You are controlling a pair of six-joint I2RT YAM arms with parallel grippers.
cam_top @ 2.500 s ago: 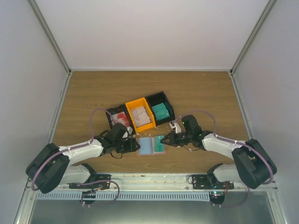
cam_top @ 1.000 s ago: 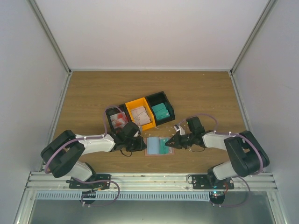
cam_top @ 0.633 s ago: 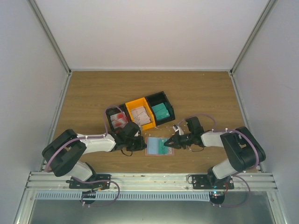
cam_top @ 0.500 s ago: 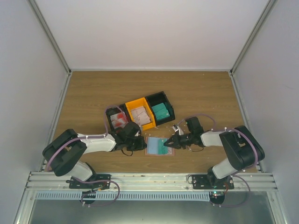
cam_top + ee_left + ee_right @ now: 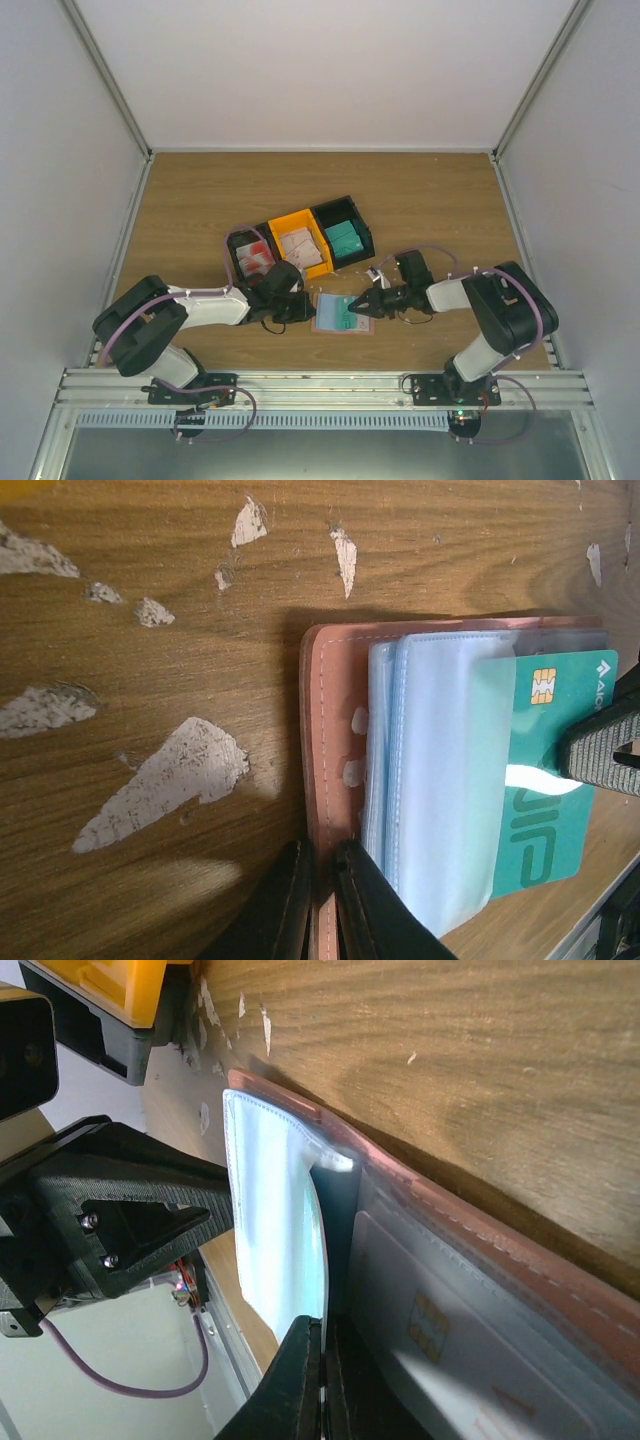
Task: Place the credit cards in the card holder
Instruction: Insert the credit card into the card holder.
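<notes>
Open card holder [image 5: 325, 770] on scuffed wooden table [image 5: 150, 680], left fingers [image 5: 283, 915] pinching its edge — teal card [image 5: 545, 830] half inside

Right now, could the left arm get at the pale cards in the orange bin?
Probably not yet: the left tool is clamped on the card holder's edge. Once released, the way to the orange bin looks free.

Your small flat reddish-brown bifold card holder [image 5: 322, 730] lies open, light blue clear pockets up, with one cover edge nipped between the left fingers [image 5: 285, 910]. A thin teal credit card [image 5: 545, 830], chip up, sits partly under a clear pocket, its outer edge pinched by the right fingers [image 5: 600, 755]. Beyond both sets of fingers lie stacked red-blobbed white cards [image 5: 257, 256], pale pinkish cards [image 5: 299, 245] and spare teal cards [image 5: 343, 238].
</notes>
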